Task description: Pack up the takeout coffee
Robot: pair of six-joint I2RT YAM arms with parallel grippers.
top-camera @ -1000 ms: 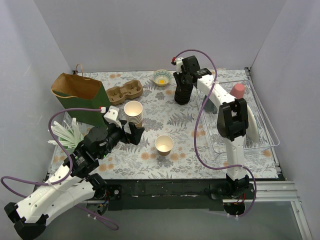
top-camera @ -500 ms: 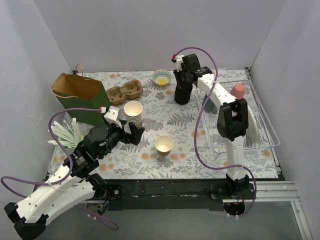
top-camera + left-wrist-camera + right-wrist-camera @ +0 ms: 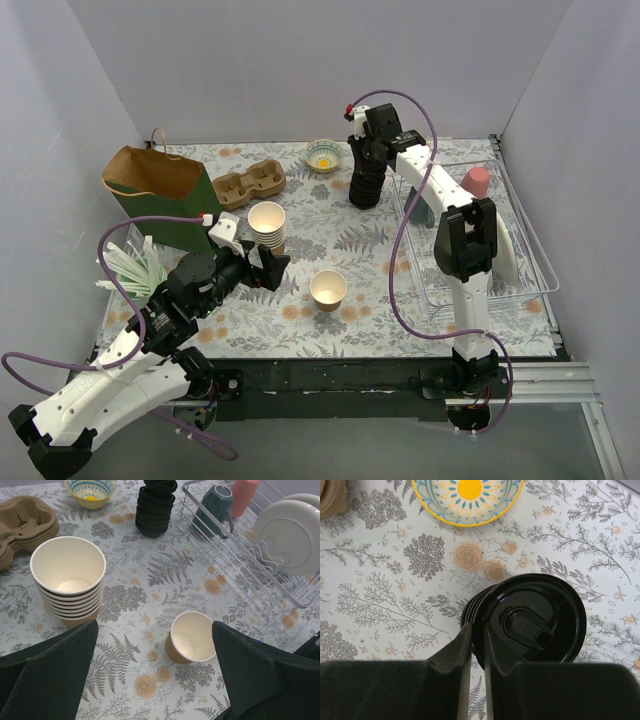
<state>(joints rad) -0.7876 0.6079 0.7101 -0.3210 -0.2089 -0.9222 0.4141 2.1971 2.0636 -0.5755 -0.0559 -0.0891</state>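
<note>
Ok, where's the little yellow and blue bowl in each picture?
Top external: the round yellow-and-blue patterned bowl sits at the far edge, near the middle.
Left wrist: the bowl is top left, partly cut off.
Right wrist: the bowl is top middle, cut off.
Shared landmark: the stack of round black plastic lids close by.

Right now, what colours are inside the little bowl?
The bowl: yellow centre, blue petal marks on white, yellow rim; clearest in the right wrist view.

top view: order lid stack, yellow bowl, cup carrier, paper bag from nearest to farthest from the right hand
1. lid stack, under the right hand
2. yellow bowl, just left
3. cup carrier, farther left
4. paper bag, far left edge
</note>
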